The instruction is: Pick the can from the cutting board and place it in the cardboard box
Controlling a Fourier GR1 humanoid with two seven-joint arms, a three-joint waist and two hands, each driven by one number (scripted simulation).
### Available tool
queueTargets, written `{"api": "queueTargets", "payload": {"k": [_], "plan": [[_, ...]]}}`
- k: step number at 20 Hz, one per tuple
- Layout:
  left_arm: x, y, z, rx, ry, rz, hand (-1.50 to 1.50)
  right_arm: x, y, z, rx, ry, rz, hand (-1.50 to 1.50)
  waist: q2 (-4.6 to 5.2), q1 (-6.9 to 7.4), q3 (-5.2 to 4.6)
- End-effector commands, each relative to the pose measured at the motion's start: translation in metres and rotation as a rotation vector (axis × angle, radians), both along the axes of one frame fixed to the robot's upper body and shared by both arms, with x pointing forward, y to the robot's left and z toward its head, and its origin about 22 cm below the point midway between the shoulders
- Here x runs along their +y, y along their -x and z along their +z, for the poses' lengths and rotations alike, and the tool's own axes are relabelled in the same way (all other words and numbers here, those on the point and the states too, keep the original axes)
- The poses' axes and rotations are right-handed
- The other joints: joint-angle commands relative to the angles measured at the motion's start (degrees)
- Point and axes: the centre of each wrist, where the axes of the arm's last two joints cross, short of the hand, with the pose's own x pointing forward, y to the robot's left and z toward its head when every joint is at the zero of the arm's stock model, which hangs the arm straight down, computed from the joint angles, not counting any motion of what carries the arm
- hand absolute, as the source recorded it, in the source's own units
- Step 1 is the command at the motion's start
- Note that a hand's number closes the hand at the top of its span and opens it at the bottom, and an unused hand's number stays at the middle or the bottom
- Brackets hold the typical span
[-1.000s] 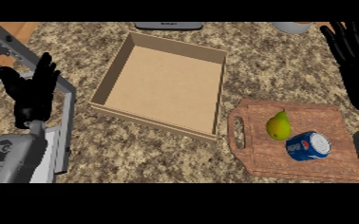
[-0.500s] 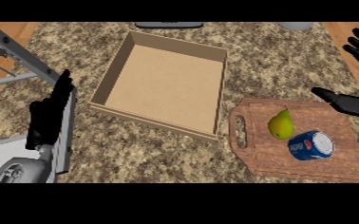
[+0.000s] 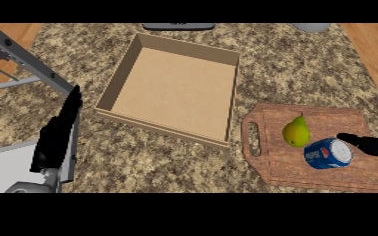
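Furthest left, the left hand shows edge-on at the lower left of the frame, a narrow black shape above its grey wrist. Its fingers lie straight and together, pointing toward the upper part of the frame and holding nothing. The forearm below it is cut off by the lower edge. Behind it, at the upper left, a grey metal bar slants across the speckled counter; what it belongs to cannot be made out.

Near the middle sits the cardboard box, open-topped and turned slightly, with nothing inside it. Above it, at the top edge, a dark flat object is mostly cut off. A pale rounded thing at the upper right is cut off as well.

At the lower right lies the cutting board, its handle slot toward the box. On it a green pear sits just beside the blue can, which lies on its side. Only a small black tip of the right hand enters from the right edge, at or just above the can's upper right. Whether they touch cannot be told, nor how its fingers are set.
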Motion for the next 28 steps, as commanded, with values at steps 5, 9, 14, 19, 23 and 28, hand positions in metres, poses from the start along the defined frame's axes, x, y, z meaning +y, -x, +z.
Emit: {"api": "queueTargets", "payload": {"k": [5, 9, 14, 19, 23, 28], "plan": [[-0.002, 0.008, -0.005, 0.006, -0.013, 0.006, 0.0, -0.031, 0.007, 0.061, 0.333, 0.486, 0.137, -1.5, -0.06, 0.52, -0.16], [0.0, 0.005, 0.004, -0.004, -0.014, 0.002, 0.0, -0.029, 0.011, 0.077, 0.562, 0.64, 0.234, -1.5, -0.1, 0.31, -0.15], [0.008, -0.007, 0.017, -0.003, -0.001, -0.002, 0.0, 0.017, 0.007, 0.079, 0.686, 0.69, 0.327, -1.5, -0.03, 0.18, -0.08], [0.005, 0.008, 0.024, 0.0, -0.004, -0.008, 0.0, 0.036, 0.021, 0.063, 0.752, 0.705, 0.308, -1.5, -0.17, 0.05, 0.0], [-0.001, 0.016, 0.003, 0.01, -0.009, 0.0, 0.0, 0.063, 0.025, 0.037, 0.755, 0.692, 0.247, -1.5, -0.08, 0.13, 0.01], [0.012, -0.004, 0.01, -0.002, 0.008, -0.011, 0.0, 0.06, 0.025, 0.044, 0.815, 0.743, 0.228, -1.5, -0.04, -0.07, 0.0]]}}
